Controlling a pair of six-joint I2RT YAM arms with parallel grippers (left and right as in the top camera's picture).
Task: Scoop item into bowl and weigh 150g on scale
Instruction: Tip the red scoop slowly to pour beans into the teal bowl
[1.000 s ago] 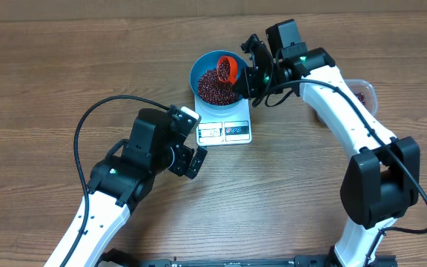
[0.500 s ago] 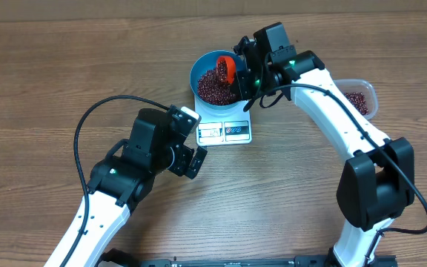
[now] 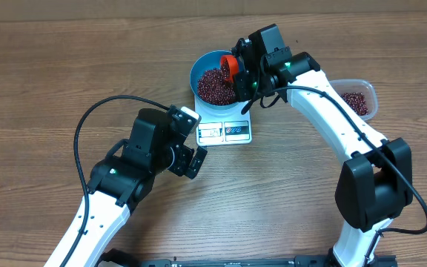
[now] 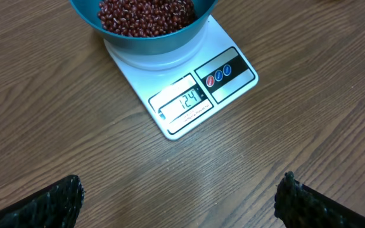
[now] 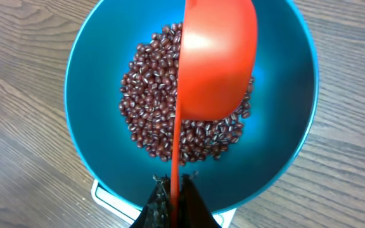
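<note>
Within the last second I rolled my right gripper (image 5: 172, 199), clamped tight on the handle of the orange scoop (image 5: 217, 63), until the scoop tipped on edge. The beans (image 5: 147, 120) lay heaped in the blue bowl (image 5: 84, 95) directly beneath my fingers, with the bowl sitting on the scale (image 4: 135, 79). Its display read 124, so I judged that another, smaller scoop was needed. My left gripper (image 4: 179, 202) hung wide open and empty, just short of the scale.

Orange scoop (image 5: 217, 63) (on edge) bars half the bowl (image 5: 87, 95).
</note>
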